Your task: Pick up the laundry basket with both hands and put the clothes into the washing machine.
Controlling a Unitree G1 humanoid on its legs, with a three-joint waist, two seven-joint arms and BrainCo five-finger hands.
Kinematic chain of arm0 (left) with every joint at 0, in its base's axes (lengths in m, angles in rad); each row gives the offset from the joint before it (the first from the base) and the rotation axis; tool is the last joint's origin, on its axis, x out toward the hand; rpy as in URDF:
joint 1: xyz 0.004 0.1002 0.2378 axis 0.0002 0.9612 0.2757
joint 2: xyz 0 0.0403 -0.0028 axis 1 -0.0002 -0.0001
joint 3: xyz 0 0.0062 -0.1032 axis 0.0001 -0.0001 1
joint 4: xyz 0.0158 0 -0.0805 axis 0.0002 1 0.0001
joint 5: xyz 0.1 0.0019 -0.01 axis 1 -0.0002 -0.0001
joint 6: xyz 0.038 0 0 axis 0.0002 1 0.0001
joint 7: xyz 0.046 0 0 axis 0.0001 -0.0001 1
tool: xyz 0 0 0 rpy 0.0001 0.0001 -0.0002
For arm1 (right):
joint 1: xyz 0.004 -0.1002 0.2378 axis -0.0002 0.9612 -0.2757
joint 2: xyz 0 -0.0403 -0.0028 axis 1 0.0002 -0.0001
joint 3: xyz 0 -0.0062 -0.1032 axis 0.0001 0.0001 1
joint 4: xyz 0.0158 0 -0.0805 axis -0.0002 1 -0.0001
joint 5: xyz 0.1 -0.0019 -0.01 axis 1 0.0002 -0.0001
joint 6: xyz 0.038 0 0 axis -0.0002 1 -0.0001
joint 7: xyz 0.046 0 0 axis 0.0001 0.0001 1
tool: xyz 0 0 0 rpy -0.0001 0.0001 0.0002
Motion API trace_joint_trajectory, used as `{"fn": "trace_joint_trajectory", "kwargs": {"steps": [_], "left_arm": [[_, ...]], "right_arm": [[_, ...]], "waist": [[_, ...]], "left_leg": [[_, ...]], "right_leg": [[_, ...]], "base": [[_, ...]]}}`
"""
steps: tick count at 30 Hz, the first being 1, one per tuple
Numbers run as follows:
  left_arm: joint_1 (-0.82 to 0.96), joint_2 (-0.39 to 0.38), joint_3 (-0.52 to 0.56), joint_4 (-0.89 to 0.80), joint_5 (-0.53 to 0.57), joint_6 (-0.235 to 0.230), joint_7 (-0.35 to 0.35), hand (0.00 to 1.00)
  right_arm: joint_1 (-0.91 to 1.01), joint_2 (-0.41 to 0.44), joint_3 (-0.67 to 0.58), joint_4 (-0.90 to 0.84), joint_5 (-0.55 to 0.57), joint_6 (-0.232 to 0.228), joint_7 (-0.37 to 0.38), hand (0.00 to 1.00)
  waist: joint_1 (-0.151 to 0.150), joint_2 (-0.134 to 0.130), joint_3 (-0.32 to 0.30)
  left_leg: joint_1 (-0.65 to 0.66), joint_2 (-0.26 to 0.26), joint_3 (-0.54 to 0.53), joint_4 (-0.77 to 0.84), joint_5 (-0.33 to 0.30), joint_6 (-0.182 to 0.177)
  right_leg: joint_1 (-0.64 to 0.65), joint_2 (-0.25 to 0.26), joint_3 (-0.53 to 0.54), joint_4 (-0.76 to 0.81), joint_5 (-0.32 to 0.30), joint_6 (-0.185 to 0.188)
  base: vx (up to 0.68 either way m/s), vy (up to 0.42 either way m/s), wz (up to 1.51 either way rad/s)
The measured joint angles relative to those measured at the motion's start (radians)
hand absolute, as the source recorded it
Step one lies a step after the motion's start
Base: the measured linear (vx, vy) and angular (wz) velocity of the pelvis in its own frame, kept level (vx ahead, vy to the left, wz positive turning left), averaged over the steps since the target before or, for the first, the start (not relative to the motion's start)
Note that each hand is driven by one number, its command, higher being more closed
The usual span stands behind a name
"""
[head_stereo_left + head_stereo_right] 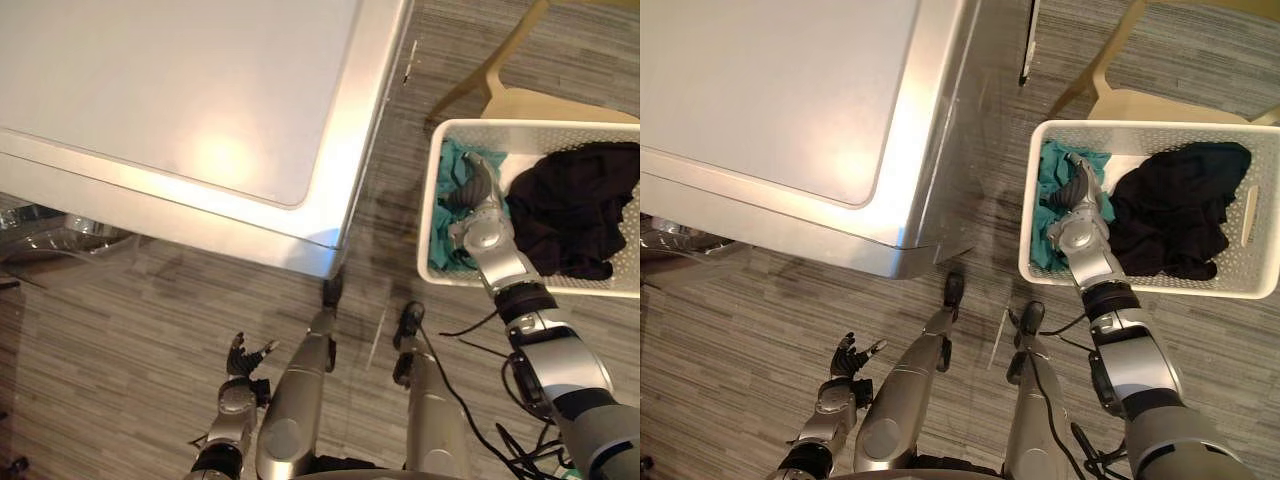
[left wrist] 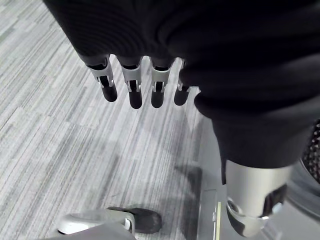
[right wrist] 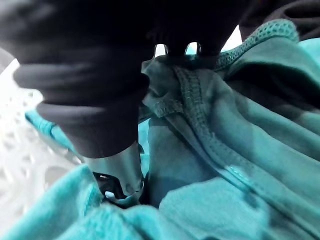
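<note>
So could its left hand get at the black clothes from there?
Probably not. The left hand hangs open over the floor on the robot's left, while the black clothes lie at the far side of the basket on its right, past the right hand in the teal cloth.

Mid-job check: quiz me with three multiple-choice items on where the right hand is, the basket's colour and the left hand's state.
1. The right hand is: A) in the laundry basket, on the teal cloth; B) in the basket, on the black cloth; C) outside the basket.
2. The basket is: A) blue; B) white; C) brown.
3. The left hand is: A) shut on the basket's rim; B) shut on the teal cloth; C) open, holding nothing.
Answers: 1 A, the eye views show it down on the teal cloth, beside the black one; 2 B, its perforated walls are white; 3 C, its wrist view shows straight fingers over the floor.
</note>
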Motion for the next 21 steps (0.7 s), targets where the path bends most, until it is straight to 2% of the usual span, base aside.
{"fn": "trace_joint_trajectory", "kwargs": {"steps": [4,7,10,13,16,18,20,21], "left_arm": [[-0.001,-0.027,0.006,-0.020,-0.014,0.005,0.001,0.00],[-0.001,-0.030,0.009,-0.043,-0.015,0.011,0.001,0.00],[-0.001,-0.036,0.008,-0.047,-0.026,0.014,-0.002,0.00],[-0.001,-0.038,0.007,-0.046,-0.033,0.023,-0.007,0.00],[0.003,-0.036,0.001,-0.046,-0.032,0.027,-0.009,0.00],[0.018,-0.034,0.000,-0.044,-0.032,0.031,-0.011,0.00],[0.055,-0.026,0.001,-0.030,-0.032,0.043,-0.031,0.00],[0.058,-0.021,-0.001,-0.019,-0.032,0.045,-0.032,0.00]], "right_arm": [[0.092,0.051,-0.070,-0.176,0.115,-0.001,-0.008,1.00],[0.180,0.093,-0.115,-0.332,0.149,-0.002,-0.011,1.00],[0.248,0.137,-0.142,-0.500,0.172,-0.010,-0.030,1.00],[0.306,0.171,-0.149,-0.636,0.178,-0.056,-0.043,1.00],[0.383,0.213,-0.157,-0.721,0.189,-0.083,-0.040,1.00],[0.438,0.248,-0.150,-0.753,0.211,-0.092,-0.020,1.00],[0.527,0.285,-0.126,-0.786,0.247,-0.101,0.013,1.00],[0.553,0.294,-0.122,-0.797,0.262,-0.104,0.027,1.00]], "waist": [[-0.004,-0.002,0.001],[-0.010,-0.013,0.007],[-0.028,-0.015,0.007],[-0.032,-0.021,0.008],[-0.038,-0.025,0.007],[-0.052,-0.037,-0.003],[-0.066,-0.061,-0.044],[-0.067,-0.064,-0.056]], "left_leg": [[0.018,0.012,0.026,-0.012,0.004,-0.005],[0.050,0.020,0.051,-0.013,0.004,-0.006],[0.096,0.025,0.071,-0.026,0.003,-0.006],[0.136,0.028,0.097,-0.028,0.000,-0.005],[0.181,0.034,0.099,-0.032,-0.003,-0.005],[0.216,0.036,0.101,-0.049,-0.005,-0.007],[0.256,0.037,0.101,-0.078,-0.007,-0.011],[0.270,0.037,0.101,-0.090,-0.007,-0.011]], "right_leg": [[-0.005,0.008,0.019,0.011,-0.001,-0.002],[0.013,0.015,0.038,0.015,-0.001,-0.002],[0.043,0.019,0.051,0.016,-0.001,-0.002],[0.072,0.025,0.078,0.006,-0.001,-0.002],[0.124,0.033,0.082,-0.022,-0.001,-0.002],[0.157,0.036,0.080,-0.034,-0.004,0.001],[0.200,0.042,0.079,-0.074,-0.005,0.007],[0.214,0.044,0.077,-0.087,-0.004,0.011]], "base": [[0.00,-0.051,-0.16],[0.03,-0.032,-0.21],[0.01,-0.014,-0.14],[-0.02,-0.008,-0.30],[-0.03,-0.013,-0.14],[-0.02,0.001,-0.04],[0.02,0.015,-0.04],[0.06,0.024,-0.03]]}}
